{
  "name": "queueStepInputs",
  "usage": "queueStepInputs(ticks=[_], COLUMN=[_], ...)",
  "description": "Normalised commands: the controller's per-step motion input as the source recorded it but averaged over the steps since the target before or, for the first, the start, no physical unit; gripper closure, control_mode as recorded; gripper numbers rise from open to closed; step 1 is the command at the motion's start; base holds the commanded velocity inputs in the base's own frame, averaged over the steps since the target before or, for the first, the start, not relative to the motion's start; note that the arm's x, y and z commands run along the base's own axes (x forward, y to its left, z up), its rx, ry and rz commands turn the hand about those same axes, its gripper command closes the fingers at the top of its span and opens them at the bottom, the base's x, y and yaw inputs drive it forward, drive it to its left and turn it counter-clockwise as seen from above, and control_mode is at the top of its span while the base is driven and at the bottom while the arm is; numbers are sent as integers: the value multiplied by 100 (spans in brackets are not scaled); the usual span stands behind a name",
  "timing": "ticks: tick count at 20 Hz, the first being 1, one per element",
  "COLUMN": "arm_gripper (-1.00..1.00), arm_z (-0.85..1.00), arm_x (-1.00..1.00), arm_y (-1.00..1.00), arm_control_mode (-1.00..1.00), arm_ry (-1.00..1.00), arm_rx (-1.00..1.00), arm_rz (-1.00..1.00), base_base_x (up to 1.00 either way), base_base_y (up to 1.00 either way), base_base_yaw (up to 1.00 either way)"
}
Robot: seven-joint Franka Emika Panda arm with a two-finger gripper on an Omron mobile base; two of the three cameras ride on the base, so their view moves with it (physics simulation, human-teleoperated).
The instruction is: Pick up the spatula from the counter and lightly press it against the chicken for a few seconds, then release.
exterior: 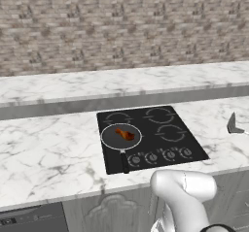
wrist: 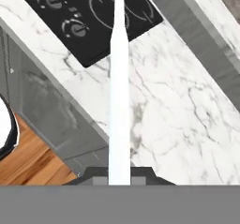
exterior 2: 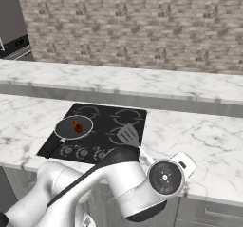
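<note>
As gripper (wrist: 119, 175) clamps its handle, spatula (exterior 2: 127, 136) in line with hand, blade toward stove (exterior 2: 105, 117)

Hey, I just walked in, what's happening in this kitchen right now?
The robot arm's pincer is shut on the white handle of a spatula. It holds the spatula up over the marble counter near the right side of the cooktop. The chicken piece lies in the frying pan on the front left burner. The spatula's blade is well apart from it, so the pressing is not yet done.
</note>
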Motion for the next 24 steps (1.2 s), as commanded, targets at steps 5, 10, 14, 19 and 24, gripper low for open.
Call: queueStepInputs(ticks=[5, 10, 14, 19, 24], arm_gripper=[100, 100, 100, 100, 100], arm_z=[16, 23, 44, 34, 14], arm_x=[-9, 1, 0, 0, 0], arm_y=[34, 31, 27, 27, 35], arm_control_mode=[-100, -100, -100, -100, -100], arm_ry=[0, 9, 16, 9, 0], arm_rx=[-19, -9, -6, -2, -6], arm_rz=[8, 1, 1, 5, 4], base_base_x=[0, 0, 0, 0, 0], base_base_y=[0, 0, 0, 0, 0], base_base_yaw=[0, 0, 0, 0, 0])
